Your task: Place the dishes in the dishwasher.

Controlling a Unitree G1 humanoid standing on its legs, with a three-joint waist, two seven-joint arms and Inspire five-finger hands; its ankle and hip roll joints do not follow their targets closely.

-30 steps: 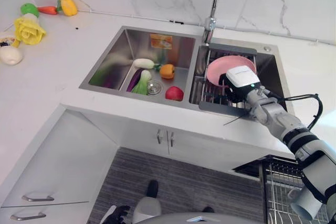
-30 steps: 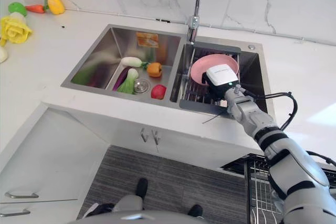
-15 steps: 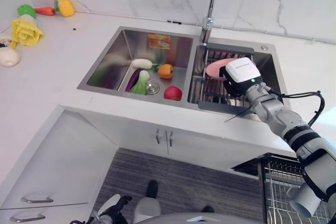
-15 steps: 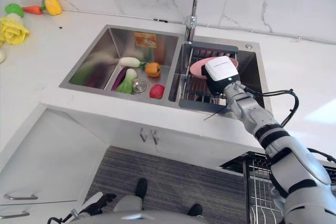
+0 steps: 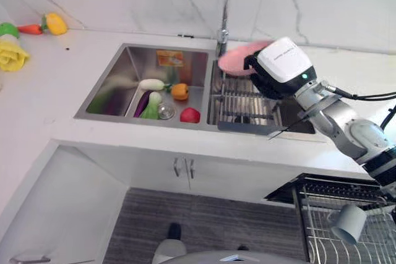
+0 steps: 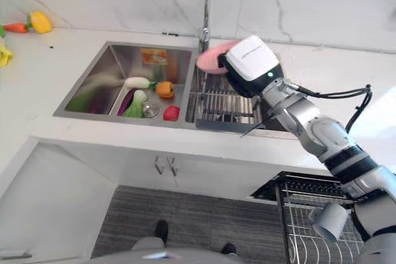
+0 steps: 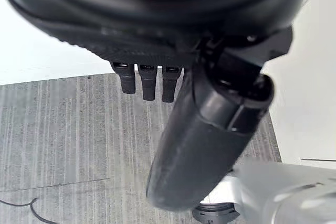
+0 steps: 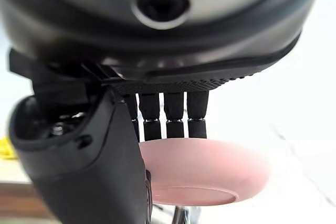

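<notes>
The pink plate (image 5: 240, 58) is pinched in the right hand (image 8: 131, 145), thumb on one face and fingers (image 8: 173, 114) on the other, and hangs in the air above the right sink basin (image 5: 253, 100), just at 3 o'clock of the faucet (image 5: 219, 4). Toy vegetables (image 5: 162, 94) lie in the left basin at 9 o'clock of the plate. The dishwasher rack (image 5: 337, 227) stands open at 5 o'clock. The left hand (image 7: 157, 85) hangs relaxed, fingers straight, over grey floor.

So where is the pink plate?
The pink plate is pinched in the right robot hand, lifted above the sink rack, beside the tap.
</notes>
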